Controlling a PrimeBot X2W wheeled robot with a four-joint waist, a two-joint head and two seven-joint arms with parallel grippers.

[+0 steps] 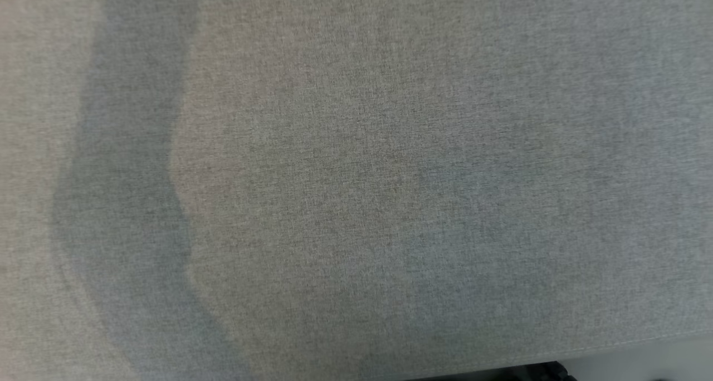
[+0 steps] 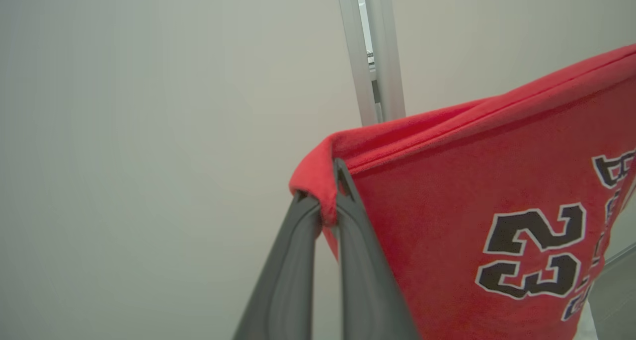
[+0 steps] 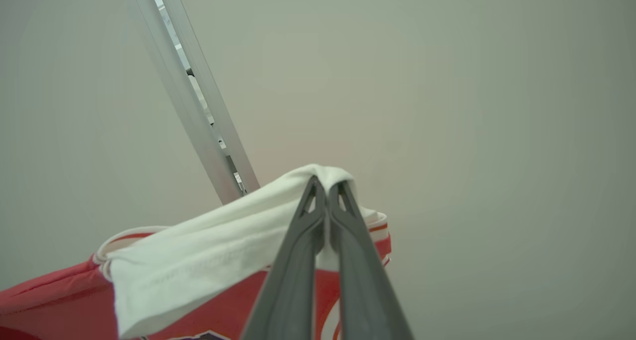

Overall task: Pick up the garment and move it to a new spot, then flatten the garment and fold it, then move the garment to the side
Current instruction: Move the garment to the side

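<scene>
The red garment (image 2: 447,206) hangs in the air, held up between both arms. The left pincer (image 2: 322,191) is closed on one of its top corners: the two dark fingers pinch a small fold of red cloth that bulges out above their tips. From there the body of the garment stretches away to the right of that wrist view, its doubled top edge drawn taut. A black number 23 (image 2: 534,250) with a white outline shows on the cloth, well to the right of the grip.

The right pincer (image 3: 326,186) is also closed. Its fingertips nip a white section (image 3: 198,265) of the same garment, which drapes over the tips and runs down to the left in that wrist view. It joins the red cloth along a red-and-white trimmed edge.

Behind the cloth in both wrist views stands a pale wall (image 2: 149,131) with a slanting metal bar (image 2: 380,51).

In the head view, the grey woven surface (image 1: 356,164) spreads below, with a soft darker shadow band at its left.
</scene>
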